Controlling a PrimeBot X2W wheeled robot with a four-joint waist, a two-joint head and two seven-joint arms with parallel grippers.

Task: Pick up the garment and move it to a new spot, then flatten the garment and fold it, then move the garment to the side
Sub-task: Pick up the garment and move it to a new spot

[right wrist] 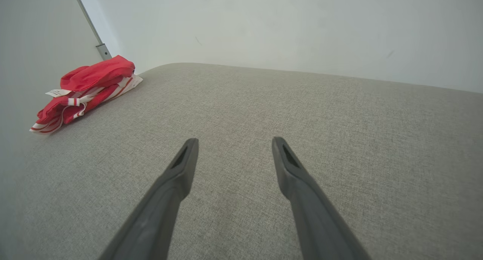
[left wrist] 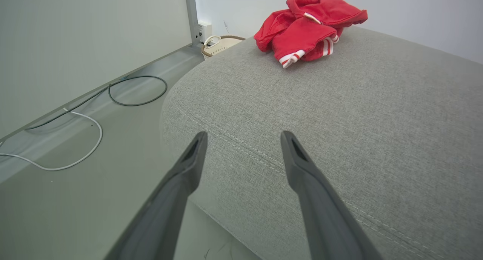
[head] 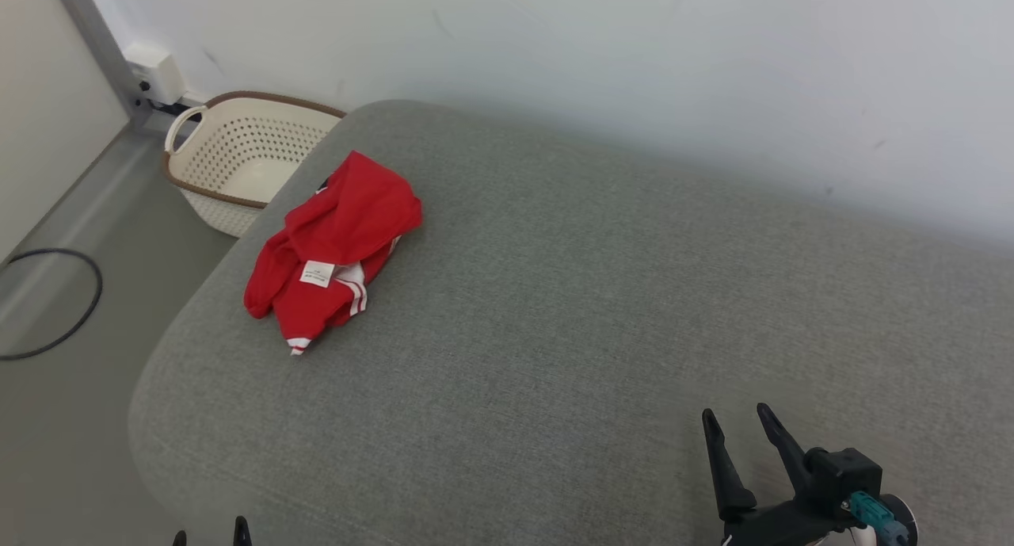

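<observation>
**Garment heaped at the far left of the cushion, both grippers empty**

Garment lies crumpled in a loose pile on the grey upholstered cushion, near its far left corner and well apart from both grippers. It is red, with white striped trim at the hems, and a small white label faces up.

The head view takes in a cream perforated laundry basket with a brown rim on the floor just beyond that corner, and a black cable looping to the left. The left wrist view adds a white cable on the floor and shows the cushion's stitched seam. The right wrist view shows the pile side-on, the label sticking out to the left.

The left gripper sits at the cushion's near left edge with its fingers spread apart. The right gripper is over the near right of the cushion, fingers likewise apart.
</observation>
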